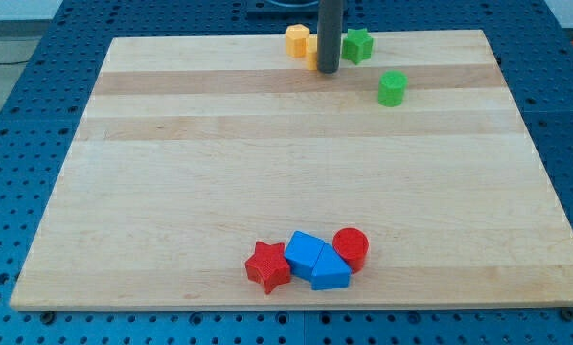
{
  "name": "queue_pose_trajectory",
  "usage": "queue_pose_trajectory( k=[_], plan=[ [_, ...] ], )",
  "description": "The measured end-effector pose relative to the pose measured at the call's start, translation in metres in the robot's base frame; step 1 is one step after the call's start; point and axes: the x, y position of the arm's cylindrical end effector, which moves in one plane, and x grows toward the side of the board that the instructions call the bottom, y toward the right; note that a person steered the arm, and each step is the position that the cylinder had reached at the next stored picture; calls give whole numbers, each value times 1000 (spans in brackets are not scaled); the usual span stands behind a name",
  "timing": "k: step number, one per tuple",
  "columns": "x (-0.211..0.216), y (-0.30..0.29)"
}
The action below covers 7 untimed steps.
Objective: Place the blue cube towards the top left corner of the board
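- Nearest the camera, close to the board's bottom edge and a little right of its middle, four blocks sit bunched together: two blue, two red.
- Wooden board (171,192): pale planks filling most of the view, resting on a blue pegboard surface (18,115). All four edges show; the corners fall close to the view's borders.
- Dark rod: upright, entering from the view's top edge, where its upper part is cut off. It is a plain rod with nothing to spread or pinch. My tip (328,71) rests on the board near the top edge, just right of centre.
- Blue cube (304,253): in the bottom cluster, touching the blue wedge-like block (330,272) on its right. It is far from the top left corner and far from my tip.
- Red cylinder (351,247): at the cluster's right end, touching the blue wedge-like block.
- Red star (267,266): at the cluster's left end, against the blue cube.
- Green blocks, two: a star (358,44) just right of the rod, and a cylinder-like piece (392,88) standing apart, lower right of my tip.
- Yellow or orange blocks: one (297,39) is clear just left of the rod; a second (311,54) is partly hidden behind the rod, its shape hard to tell.
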Motion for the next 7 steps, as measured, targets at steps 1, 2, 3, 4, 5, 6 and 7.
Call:
queue_pose_trajectory(
  k=[1, 2, 3, 4, 5, 6, 7],
  plan=[
    [18, 0],
    [57, 12],
    [109, 30],
    [160, 83],
    [232, 128],
    [319, 140],
    [349, 128]
  ],
)
